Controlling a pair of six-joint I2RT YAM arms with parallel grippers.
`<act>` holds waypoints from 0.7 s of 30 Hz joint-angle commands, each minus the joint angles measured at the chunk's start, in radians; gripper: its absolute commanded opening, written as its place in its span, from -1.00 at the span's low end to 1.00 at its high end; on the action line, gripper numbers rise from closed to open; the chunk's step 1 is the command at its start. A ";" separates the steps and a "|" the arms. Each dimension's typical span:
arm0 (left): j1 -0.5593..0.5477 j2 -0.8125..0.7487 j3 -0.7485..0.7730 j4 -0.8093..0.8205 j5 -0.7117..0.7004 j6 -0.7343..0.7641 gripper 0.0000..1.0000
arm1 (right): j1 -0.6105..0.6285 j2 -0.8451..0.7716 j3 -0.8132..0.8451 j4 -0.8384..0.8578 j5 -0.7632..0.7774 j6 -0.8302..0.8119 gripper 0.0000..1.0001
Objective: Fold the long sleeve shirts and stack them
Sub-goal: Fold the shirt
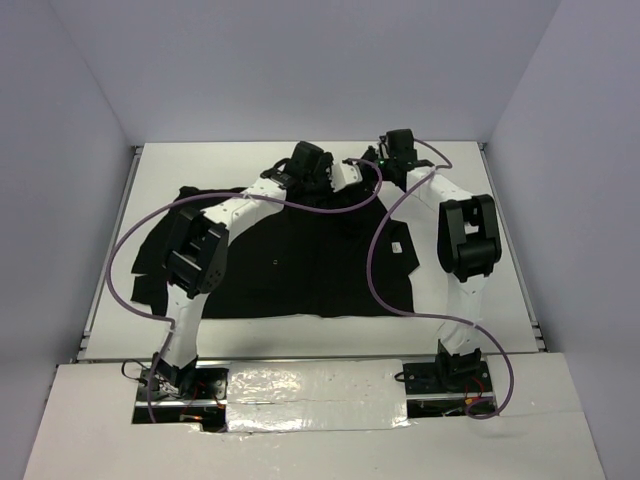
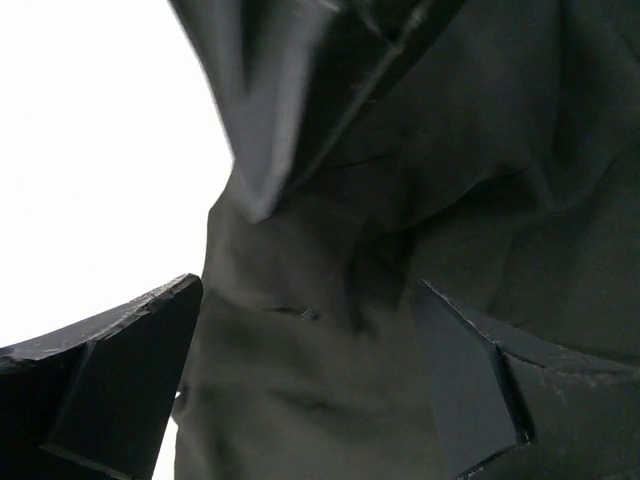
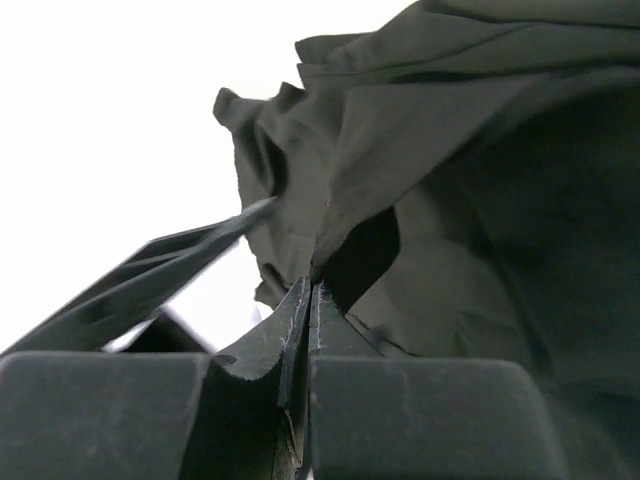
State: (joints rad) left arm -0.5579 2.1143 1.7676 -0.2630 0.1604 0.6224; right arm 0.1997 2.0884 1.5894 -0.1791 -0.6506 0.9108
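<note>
One black long sleeve shirt [image 1: 300,265] lies spread over the white table, a small white label [image 1: 397,246] near its right side. My left gripper [image 1: 318,172] hovers at the shirt's far edge. Its jaws are open wide, and the fingers [image 2: 130,350] straddle wrinkled black cloth [image 2: 310,380] without pinching it. My right gripper [image 1: 370,166] is just to the right of it at the same far edge. It is shut, with a lifted fold of the shirt [image 3: 430,150] pinched at its fingertips [image 3: 312,285].
Purple cables [image 1: 130,250] loop out from both arms over the shirt and table. Grey walls close the table [image 1: 480,180] in on three sides. A metal rail [image 1: 300,355] and foil tape run along the near edge by the arm bases.
</note>
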 commanded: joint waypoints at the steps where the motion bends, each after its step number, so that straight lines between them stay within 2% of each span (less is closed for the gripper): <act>1: -0.008 0.061 0.052 0.001 0.015 -0.038 0.99 | 0.015 -0.105 0.000 0.099 0.017 0.060 -1.00; 5: -0.008 0.098 0.095 0.002 -0.011 -0.062 0.99 | 0.020 -0.111 -0.005 0.090 0.019 0.057 -1.00; 8: -0.008 0.102 0.107 0.059 -0.094 -0.098 0.94 | 0.021 -0.113 0.001 0.066 0.026 0.039 -1.00; 9: -0.008 0.104 0.108 0.061 -0.107 -0.104 0.84 | 0.021 -0.114 -0.002 0.067 0.025 0.037 -1.00; 10: -0.008 0.105 0.110 0.068 -0.114 -0.107 0.55 | 0.021 -0.114 -0.002 0.067 0.022 0.037 -1.00; 13: -0.008 0.101 0.110 0.070 -0.108 -0.113 0.05 | 0.023 -0.113 0.000 0.066 0.020 0.037 -1.00; 15: -0.008 0.102 0.118 0.062 -0.102 -0.112 -0.19 | 0.023 -0.114 -0.002 0.063 0.023 0.034 -1.00; 16: -0.008 0.102 0.122 0.054 -0.104 -0.112 -0.51 | 0.023 -0.113 -0.003 0.063 0.022 0.034 -1.00; 18: -0.007 0.101 0.128 0.048 -0.114 -0.116 -1.00 | 0.023 -0.111 -0.006 0.066 0.020 0.036 -1.00; 21: 0.000 0.088 0.138 0.024 -0.117 -0.109 -1.00 | 0.017 -0.108 -0.008 0.061 0.016 0.025 -1.00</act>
State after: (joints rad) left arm -0.5720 2.2097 1.8412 -0.2806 0.0830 0.5682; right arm 0.1982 2.0426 1.5841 -0.1146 -0.5873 0.9634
